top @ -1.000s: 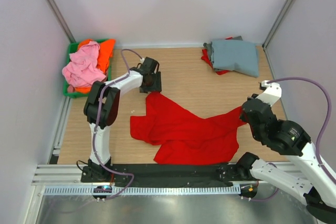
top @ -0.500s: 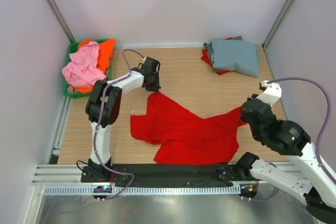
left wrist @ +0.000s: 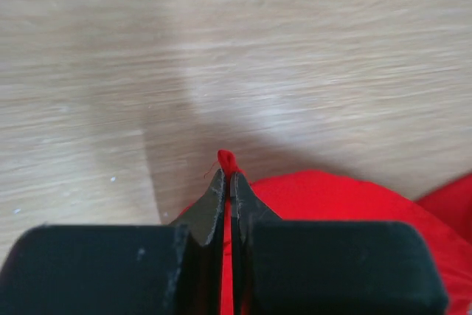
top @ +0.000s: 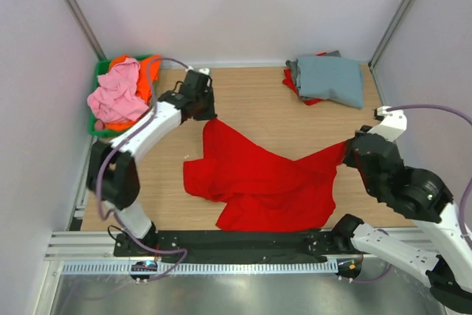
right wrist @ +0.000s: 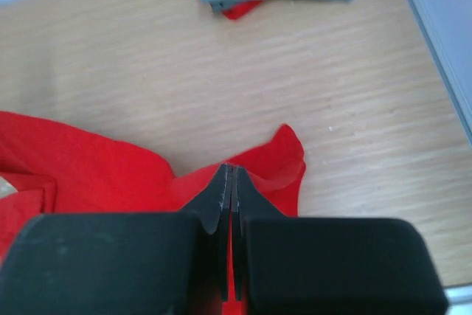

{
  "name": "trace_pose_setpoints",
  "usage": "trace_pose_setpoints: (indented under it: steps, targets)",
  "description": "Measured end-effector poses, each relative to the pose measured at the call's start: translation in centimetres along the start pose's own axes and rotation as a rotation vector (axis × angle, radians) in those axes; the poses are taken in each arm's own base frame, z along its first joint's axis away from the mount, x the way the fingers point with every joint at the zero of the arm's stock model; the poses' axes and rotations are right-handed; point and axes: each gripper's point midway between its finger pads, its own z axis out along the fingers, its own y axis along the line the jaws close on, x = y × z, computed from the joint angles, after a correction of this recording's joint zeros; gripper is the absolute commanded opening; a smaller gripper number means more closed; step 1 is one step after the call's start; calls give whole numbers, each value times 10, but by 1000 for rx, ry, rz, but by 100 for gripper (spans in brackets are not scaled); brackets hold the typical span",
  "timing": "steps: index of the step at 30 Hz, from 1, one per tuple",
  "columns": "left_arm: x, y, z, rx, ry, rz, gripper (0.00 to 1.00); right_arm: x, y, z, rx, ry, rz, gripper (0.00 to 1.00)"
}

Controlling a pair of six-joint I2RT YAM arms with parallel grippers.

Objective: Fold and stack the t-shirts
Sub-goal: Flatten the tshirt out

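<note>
A bright red t-shirt (top: 265,178) lies crumpled across the middle of the wooden table. My left gripper (top: 206,116) is shut on the shirt's far left corner; red cloth (left wrist: 226,161) pokes out between the closed tips of the left gripper (left wrist: 228,176). At the shirt's right edge my right gripper (top: 346,147) is shut too, and the right wrist view shows red fabric (right wrist: 287,160) pinched in the right gripper (right wrist: 230,170). A folded grey-blue t-shirt (top: 330,79) rests on a red one (top: 295,85) at the far right. Pink (top: 116,94) and orange (top: 150,71) t-shirts fill the bin.
The green bin (top: 98,71) stands at the far left corner against the wall. Grey walls and metal posts close the table on three sides. A black strip (top: 243,241) and an aluminium rail run along the near edge by the arm bases.
My left gripper has closed on the shirt's far left corner and moved up, lifting that corner. The right gripper has shifted slightly with the shirt's right edge.
</note>
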Motion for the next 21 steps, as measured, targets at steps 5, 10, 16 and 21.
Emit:
trace_pose_setpoints:
  steps: [5,10,16,21]
  targets:
    - [-51,-19,-124,99,-251,-4,0,-63,4,-33,-79,-111,57,1]
    - [-62,-20,-229,170,-418,-10,0,-133,1,-82,-197,-247,128,1]
    - [-49,-11,-319,214,-518,-1,0,-181,-11,-136,-349,-382,162,1]
    - [-32,-2,-389,271,-625,10,0,-204,-14,-171,-475,-466,147,1]
